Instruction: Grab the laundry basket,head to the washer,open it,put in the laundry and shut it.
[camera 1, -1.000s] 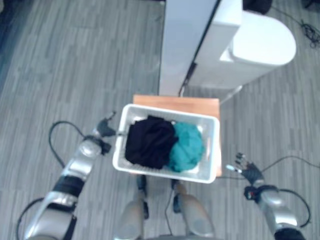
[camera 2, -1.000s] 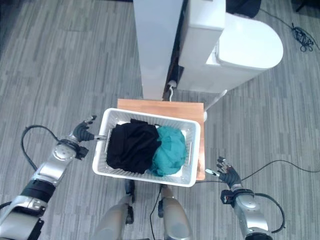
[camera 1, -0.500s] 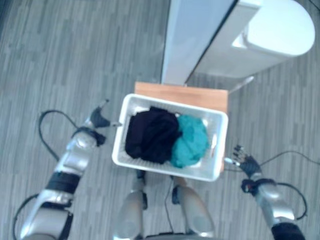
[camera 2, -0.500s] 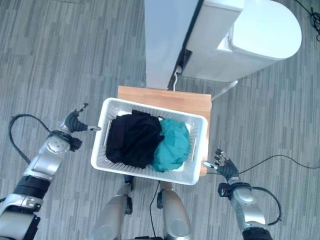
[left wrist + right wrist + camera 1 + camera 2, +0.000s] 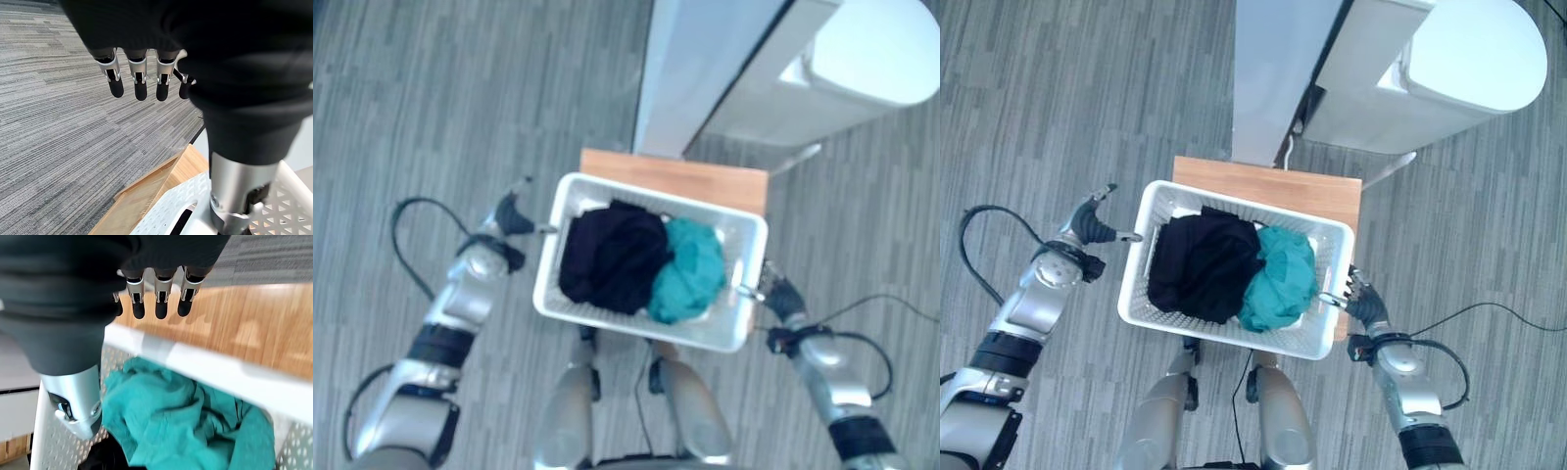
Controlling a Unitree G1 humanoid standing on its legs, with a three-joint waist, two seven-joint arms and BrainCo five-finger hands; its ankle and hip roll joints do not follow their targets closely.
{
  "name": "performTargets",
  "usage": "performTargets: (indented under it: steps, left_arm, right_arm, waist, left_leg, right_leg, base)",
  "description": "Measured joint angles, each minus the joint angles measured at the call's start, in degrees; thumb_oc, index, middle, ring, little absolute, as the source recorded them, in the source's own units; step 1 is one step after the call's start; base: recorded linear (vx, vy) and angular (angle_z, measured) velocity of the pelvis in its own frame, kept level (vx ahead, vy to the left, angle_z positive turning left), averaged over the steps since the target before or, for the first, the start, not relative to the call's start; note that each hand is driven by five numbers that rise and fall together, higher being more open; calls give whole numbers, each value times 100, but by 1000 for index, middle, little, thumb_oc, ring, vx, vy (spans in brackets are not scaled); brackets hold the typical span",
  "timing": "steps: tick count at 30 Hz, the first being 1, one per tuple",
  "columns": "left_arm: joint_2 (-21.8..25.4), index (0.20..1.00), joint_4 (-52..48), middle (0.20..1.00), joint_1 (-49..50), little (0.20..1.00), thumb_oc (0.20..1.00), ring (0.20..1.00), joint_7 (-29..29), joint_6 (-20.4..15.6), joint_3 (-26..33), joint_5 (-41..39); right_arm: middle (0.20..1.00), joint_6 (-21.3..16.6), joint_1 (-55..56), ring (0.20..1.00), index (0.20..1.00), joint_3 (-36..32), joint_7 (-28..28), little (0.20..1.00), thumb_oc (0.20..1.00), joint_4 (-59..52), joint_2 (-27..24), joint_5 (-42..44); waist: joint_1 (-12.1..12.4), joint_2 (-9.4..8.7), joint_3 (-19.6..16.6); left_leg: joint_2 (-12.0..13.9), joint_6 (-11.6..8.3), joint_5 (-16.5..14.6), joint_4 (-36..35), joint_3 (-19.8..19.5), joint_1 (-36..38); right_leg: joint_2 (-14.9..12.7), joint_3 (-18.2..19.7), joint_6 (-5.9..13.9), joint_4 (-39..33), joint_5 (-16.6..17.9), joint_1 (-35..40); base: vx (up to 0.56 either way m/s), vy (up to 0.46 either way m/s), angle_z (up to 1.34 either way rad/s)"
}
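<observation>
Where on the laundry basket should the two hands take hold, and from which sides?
Take the white laundry basket at its two short end walls, one hand per end, coming in from outside. Each end has a handle slot under the rim. The left hand sits open beside its end; the right hand is open at the other rim. The clothes lie heaped mid-basket, so both ends are free.

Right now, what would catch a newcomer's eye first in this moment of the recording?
The white laundry basket in the middle, sitting on a small wooden stand, with a black garment and a teal garment heaped inside. Next, the two hands flanking it: the left hand open just beside the basket's left end, the right hand open at its right rim. Behind the stand rises a white washer.
</observation>
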Motion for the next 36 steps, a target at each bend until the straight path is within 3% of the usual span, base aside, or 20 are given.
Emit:
performTargets:
  steps: [15, 36]
  left_arm:
    - [-40, 1000, -16, 1000, 15, 1000, 1000, 1000, -24, 78, -153, -213]
    - [-73, 1000, -152, 1000, -479, 1000, 1000, 1000, -268, 172, -719, -680]
  right_arm:
    - [1000, 14, 17, 1000, 1000, 163, 10, 1000, 1000, -5, 5, 13]
    - [1000, 139, -458, 1000, 1000, 283, -149, 1000, 1000, 235, 59, 53]
  waist:
    - [9, 3, 0]
    - [15, 202, 120]
  left_leg:
    - [-2, -2, 2, 23, -20, -45]
    - [-26, -4, 2, 221, -158, -451]
  right_leg:
    - [-7, -5, -19, 0, 13, -16]
    - [-33, -154, -64, 11, 46, -270]
  base:
    - [0, -1, 0]
    - [4, -5, 4]
